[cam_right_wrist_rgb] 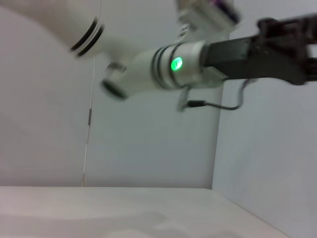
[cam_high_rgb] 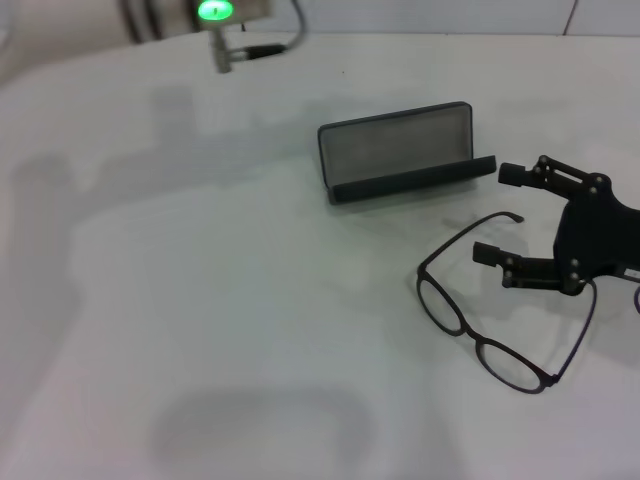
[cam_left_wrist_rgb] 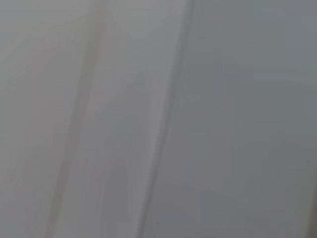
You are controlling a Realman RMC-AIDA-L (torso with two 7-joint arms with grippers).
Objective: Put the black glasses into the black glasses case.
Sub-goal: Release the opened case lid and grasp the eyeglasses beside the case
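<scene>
glasses [cam_high_rgb: 487, 318], the black ones, lie on the white table [cam_high_rgb: 200, 300] with their temple arms unfolded, lenses toward the robot, just in front of the black glasses case [cam_high_rgb: 400, 152]. the case stands open, its lid upright and the grey lining facing the robot. the right gripper [cam_high_rgb: 500, 215] hangs over the far temple arm with its two fingers [cam_high_rgb: 520, 172] spread apart and nothing between them, so i judge the step is the approach for the pick-up, not yet a grasp. next, the gripper should go lower and close on the thin frame, probably near a temple or the bridge, then lift and carry it over the low front tray of the case. the wire is slim, so the closing must be well centred. the left arm [cam_high_rgb: 215, 12] stays far back at the table's edge; whether its claw is apart or together i cannot tell.
</scene>
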